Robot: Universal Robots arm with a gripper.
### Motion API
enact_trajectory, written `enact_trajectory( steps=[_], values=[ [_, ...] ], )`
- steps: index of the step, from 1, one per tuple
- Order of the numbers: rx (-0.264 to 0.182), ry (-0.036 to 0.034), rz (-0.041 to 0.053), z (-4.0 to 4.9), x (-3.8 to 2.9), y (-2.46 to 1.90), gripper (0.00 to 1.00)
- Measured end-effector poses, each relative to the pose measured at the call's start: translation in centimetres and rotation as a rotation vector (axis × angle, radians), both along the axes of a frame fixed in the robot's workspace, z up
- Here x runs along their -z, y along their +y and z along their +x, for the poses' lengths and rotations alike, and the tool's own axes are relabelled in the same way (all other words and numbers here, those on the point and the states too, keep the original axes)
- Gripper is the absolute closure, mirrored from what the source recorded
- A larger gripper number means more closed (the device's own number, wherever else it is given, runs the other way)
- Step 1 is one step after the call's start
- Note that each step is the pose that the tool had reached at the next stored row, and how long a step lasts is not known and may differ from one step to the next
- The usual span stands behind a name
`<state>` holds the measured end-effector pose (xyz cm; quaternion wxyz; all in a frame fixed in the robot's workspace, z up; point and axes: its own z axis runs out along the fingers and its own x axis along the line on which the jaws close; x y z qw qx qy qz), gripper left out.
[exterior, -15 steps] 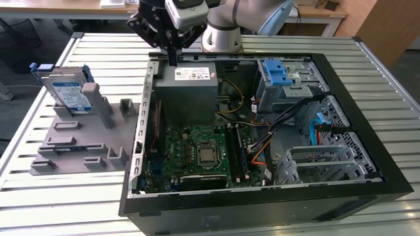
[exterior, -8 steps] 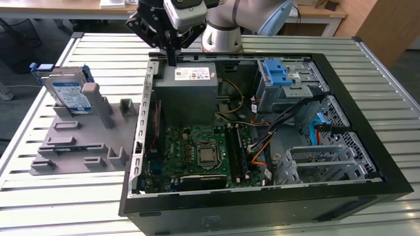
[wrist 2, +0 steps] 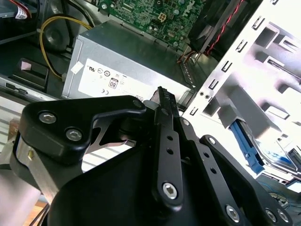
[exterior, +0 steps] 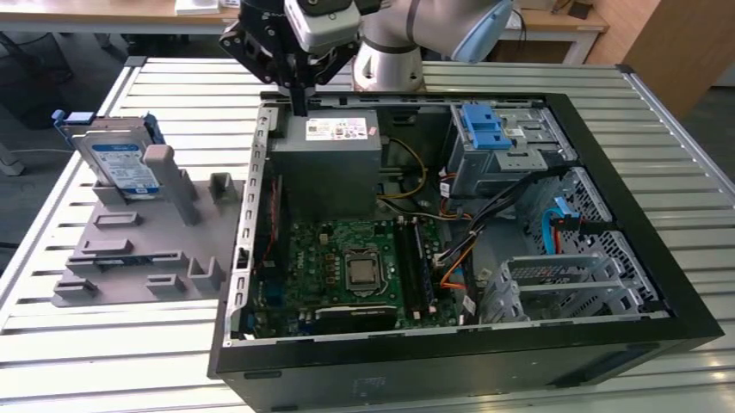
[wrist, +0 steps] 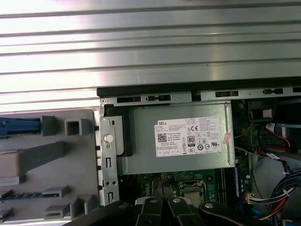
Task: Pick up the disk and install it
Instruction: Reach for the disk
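The disk (exterior: 120, 165), silver-grey with a white-and-blue label and a blue carrier, stands upright at the back of the grey fixture (exterior: 150, 249) on the exterior view's left, outside the computer case. My gripper (exterior: 301, 96) hangs over the back wall of the open case (exterior: 460, 361), above the grey power-supply box (exterior: 327, 163) and well to the right of the disk. Its fingers are shut with nothing between them. In the second wrist view the fingertips (wrist 2: 162, 96) point at the power-supply box (wrist 2: 122, 61), and the disk's blue carrier (wrist 2: 244, 141) shows off to the side.
Inside the case lie the green motherboard (exterior: 344, 267), a metal drive cage with a blue latch (exterior: 488, 129) at the back right, a second metal cage (exterior: 557, 284) at the front right, and loose cables (exterior: 460, 258). The ribbed metal table (exterior: 115, 361) surrounds the case.
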<state>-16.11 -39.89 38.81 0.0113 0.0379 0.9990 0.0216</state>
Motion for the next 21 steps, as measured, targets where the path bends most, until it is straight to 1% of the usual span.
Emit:
enact_trajectory(
  steps=[2, 6, 11, 17, 21],
  values=[
    [0.0, 0.0, 0.0, -1.46, 0.35, 0.0, 0.89],
    [0.0, 0.0, 0.0, -1.57, 0.35, 0.0, 0.89],
    [0.0, 0.0, 0.0, -1.97, 0.35, 0.04, 0.89],
    [0.0, 0.0, -0.0001, -2.56, 0.35, 0.31, 0.89],
    [0.0, -0.0001, 0.0, -3.03, 0.37, 0.38, 0.89]
  ],
)
